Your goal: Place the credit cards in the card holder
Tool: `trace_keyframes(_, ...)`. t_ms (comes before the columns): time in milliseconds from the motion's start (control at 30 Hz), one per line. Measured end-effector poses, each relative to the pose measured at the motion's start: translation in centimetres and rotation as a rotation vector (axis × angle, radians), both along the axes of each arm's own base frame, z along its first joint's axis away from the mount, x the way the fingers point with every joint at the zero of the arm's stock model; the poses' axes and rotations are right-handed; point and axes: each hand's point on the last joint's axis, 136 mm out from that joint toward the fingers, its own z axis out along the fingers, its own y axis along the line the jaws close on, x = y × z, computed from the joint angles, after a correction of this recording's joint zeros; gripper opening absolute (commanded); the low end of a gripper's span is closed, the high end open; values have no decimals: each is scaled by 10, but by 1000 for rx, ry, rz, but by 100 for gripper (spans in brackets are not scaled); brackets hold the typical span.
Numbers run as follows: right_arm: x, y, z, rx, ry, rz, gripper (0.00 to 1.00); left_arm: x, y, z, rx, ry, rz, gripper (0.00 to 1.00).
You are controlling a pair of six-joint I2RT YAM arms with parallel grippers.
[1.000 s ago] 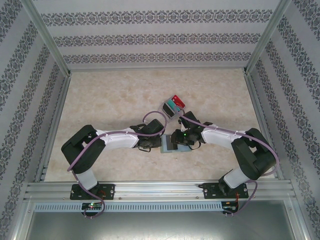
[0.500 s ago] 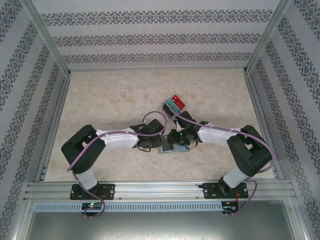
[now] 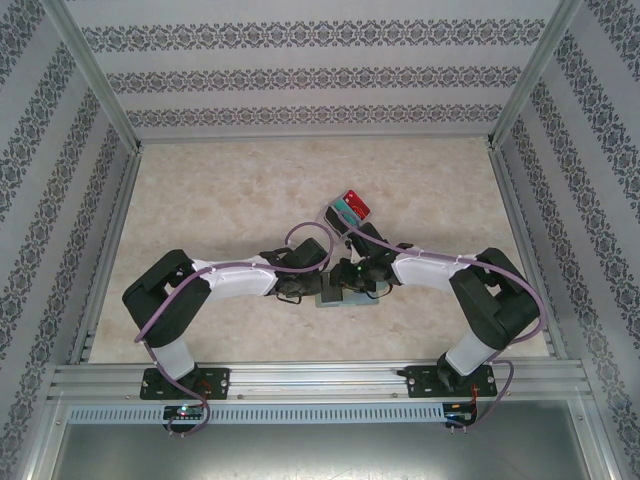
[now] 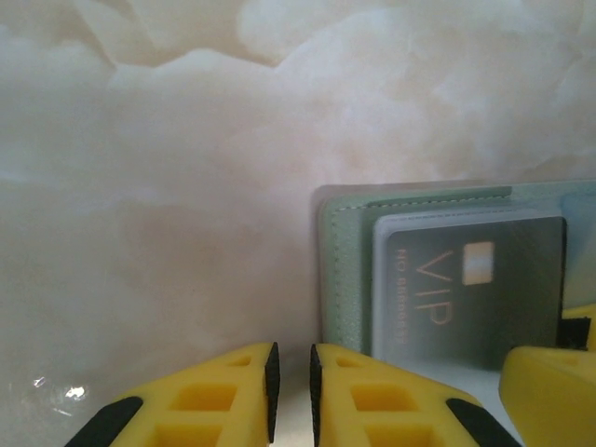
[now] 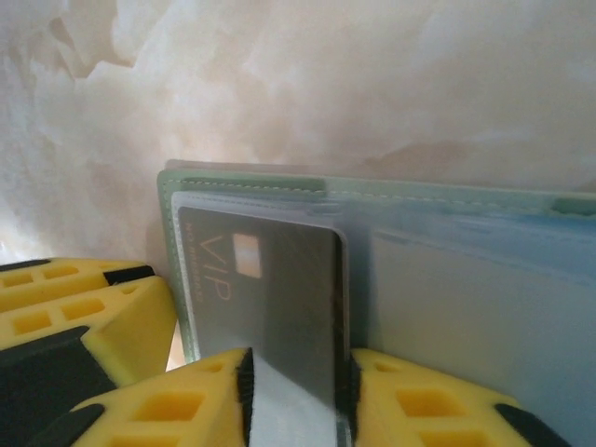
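The right tool [image 5: 298, 374] had nudged in leftward, pushing the dark VIP card [image 5: 270, 289] by its edge, now mostly slid into the card holder [image 5: 447, 307] on the bench [image 3: 220, 200], while the left tool [image 4: 292, 372] sat nearly closed, empty, alongside.

Matt grey-green card holder [image 4: 340, 279] carries glossy clear plastic pockets [image 5: 447, 307].

Left arm [image 3: 235, 275] and right arm [image 3: 430, 268] fold inward, elbows out, wrists close together; left gripper [image 4: 291, 396] low, jaws nearly closed, a thin slit between; right gripper [image 5: 298, 400] just beside it, fingers parted, one pressing against the card's right edge.
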Motion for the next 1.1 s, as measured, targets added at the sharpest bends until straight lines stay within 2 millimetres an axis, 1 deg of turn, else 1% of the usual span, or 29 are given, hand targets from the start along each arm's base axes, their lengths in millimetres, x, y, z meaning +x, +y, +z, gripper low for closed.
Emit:
trace_keyframes(67, 1, -4, 6, -11, -21, -1, 43, 0, 1, 1, -2, -6, 2, 22)
trace_keyframes(167, 7, -12, 28, -9, -90, -14, 51, 0, 5, 3, 4, -17, 11, 26)
trace_keyframes(233, 16, -22, 47, -2, -153, -29, 53, 0, 9, 7, 8, -30, 17, 28)
trace_keyframes(333, 32, -41, 68, -12, -222, -66, 55, 3, 10, 20, -2, -63, 26, 32)
trace_keyframes(433, 54, -60, 82, -48, -268, -94, 54, 6, 12, 32, -13, -92, 35, 36)
trace_keyframes(500, 67, -69, 90, -86, -291, -94, 52, 10, 14, 37, -20, -100, 43, 41)
trace_keyframes(533, 75, -74, 93, -111, -303, -89, 47, 13, 15, 39, -22, -105, 48, 43)
trace_keyframes(600, 92, -79, 98, -161, -316, -70, 40, 20, 16, 43, -33, -111, 64, 44)
trace_keyframes(633, 101, -80, 100, -184, -323, -57, 37, 25, 17, 46, -43, -112, 71, 47)
trace_keyframes(700, 117, -80, 102, -221, -334, -31, 35, 36, 16, 52, -74, -108, 87, 48)
trace_keyframes(767, 128, -78, 103, -244, -346, 3, 34, 52, 15, 57, -114, -106, 108, 50)
trace_keyframes(833, 135, -75, 101, -259, -342, 30, 33, 68, 14, 60, -146, -101, 131, 57)
trace_keyframes(967, 150, -69, 98, -274, -330, 61, 33, 108, 12, 61, -197, -85, 186, 60)
trace_keyframes(1067, 153, -68, 96, -276, -328, 72, 36, 139, 8, 61, -231, -75, 216, 60)
trace_keyframes(1100, 152, -68, 96, -276, -324, 75, 36, 146, 6, 61, -239, -73, 222, 60)
